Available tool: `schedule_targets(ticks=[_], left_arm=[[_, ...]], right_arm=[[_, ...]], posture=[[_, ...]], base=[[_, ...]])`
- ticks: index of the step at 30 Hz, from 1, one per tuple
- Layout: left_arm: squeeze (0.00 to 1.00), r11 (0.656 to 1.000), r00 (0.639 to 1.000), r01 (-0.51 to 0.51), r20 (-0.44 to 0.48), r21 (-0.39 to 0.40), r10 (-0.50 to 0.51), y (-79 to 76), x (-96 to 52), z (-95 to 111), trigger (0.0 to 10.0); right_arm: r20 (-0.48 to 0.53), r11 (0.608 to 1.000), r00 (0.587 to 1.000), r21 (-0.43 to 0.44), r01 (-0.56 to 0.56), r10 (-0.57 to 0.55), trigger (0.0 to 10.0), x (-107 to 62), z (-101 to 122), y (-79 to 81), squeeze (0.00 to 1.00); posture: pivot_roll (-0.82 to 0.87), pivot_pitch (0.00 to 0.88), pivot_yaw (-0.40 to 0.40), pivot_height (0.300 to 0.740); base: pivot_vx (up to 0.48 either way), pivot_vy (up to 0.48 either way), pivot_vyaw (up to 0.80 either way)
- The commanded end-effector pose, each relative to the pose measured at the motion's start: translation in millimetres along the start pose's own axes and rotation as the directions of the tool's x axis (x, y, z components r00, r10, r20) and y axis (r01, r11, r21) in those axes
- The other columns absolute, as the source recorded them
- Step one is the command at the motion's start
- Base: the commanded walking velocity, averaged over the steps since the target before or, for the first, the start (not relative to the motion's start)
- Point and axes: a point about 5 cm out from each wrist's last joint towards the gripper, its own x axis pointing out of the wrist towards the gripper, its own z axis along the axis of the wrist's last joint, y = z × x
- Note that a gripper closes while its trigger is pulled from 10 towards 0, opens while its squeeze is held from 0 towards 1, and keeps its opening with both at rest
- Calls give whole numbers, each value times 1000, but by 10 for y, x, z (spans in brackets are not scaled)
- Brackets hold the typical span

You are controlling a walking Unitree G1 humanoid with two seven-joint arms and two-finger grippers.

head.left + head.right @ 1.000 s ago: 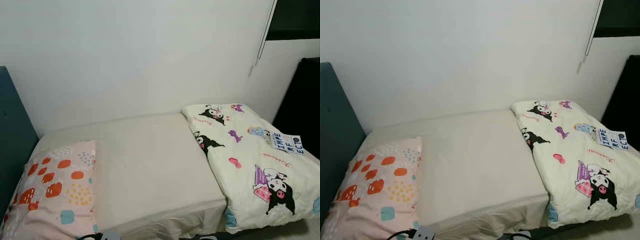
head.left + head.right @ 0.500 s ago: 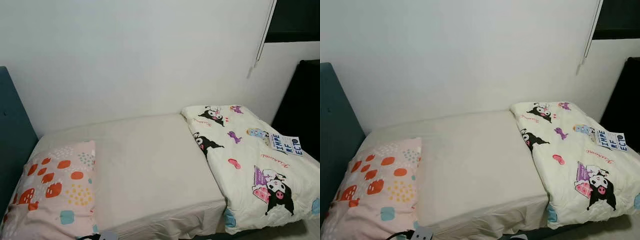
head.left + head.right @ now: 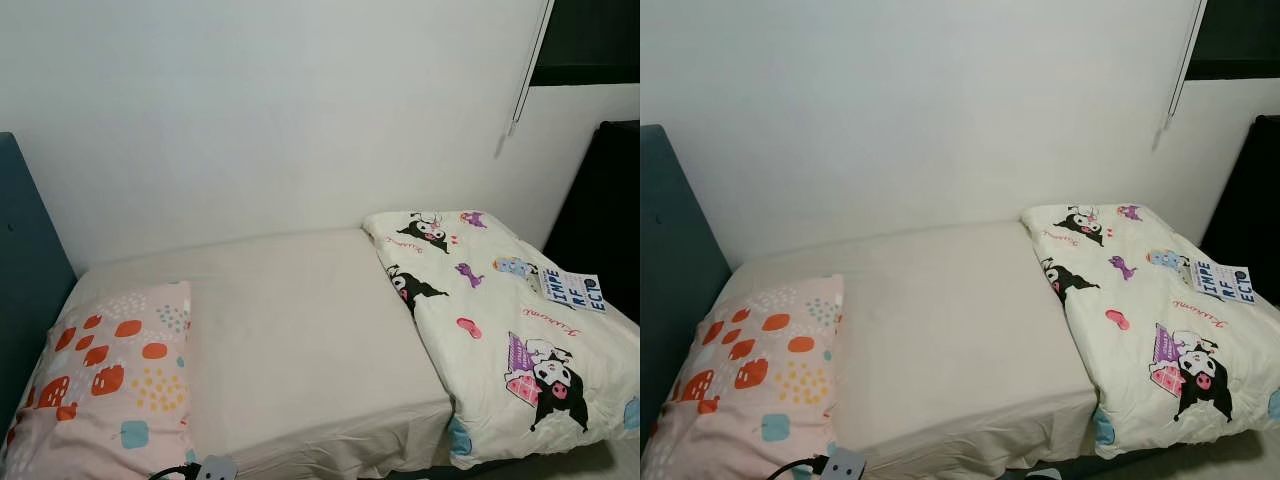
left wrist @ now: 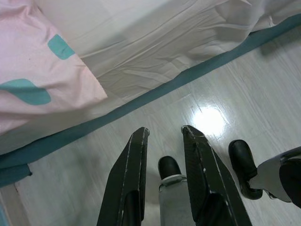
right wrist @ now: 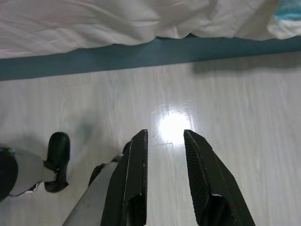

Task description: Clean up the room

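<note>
A bed point(image 3: 300, 330) with a cream sheet stands against the white wall. A pink pillow point(image 3: 110, 375) with orange and teal blobs lies at its left end. A folded cartoon-print quilt point(image 3: 500, 320) covers its right end, with a small printed card point(image 3: 573, 288) on top. My left gripper point(image 4: 164, 133) hangs open over the pale floor beside the bed's teal base. My right gripper point(image 5: 164, 134) also hangs open above the floor near the bed edge, nothing between its fingers.
A teal headboard point(image 3: 25, 280) rises at the left. A dark panel point(image 3: 600, 210) stands at the right, past the quilt. A cord point(image 3: 525, 65) hangs down the wall. The glossy wood floor point(image 5: 225, 141) runs along the bed's front. My feet point(image 4: 242, 165) stand on it.
The view has shifted very slightly; the bed, pillow and quilt lie as before.
</note>
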Motion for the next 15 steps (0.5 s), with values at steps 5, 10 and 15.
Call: schedule_targets(ticks=[5,10,15], left_arm=[[0,1000,1000,7,-8,-14,-7,-30,-13,-37,10000],[0,1000,1000,12,-6,-10,-12,-31,-10,-30,10000],[0,1000,1000,9,-6,-11,-9,-25,-10,-30,10000]], right_arm=[[-8,998,1000,63,-16,16,10000,-24,-64,-10,0],[21,996,999,82,-27,25,10000,-29,-46,-7,0],[21,996,999,83,-32,30,10000,-32,-52,-16,0]], posture=[[25,0,-27,740],[25,0,-28,740],[27,0,-32,740]], base=[[0,0,0],[0,0,0],[0,0,0]])
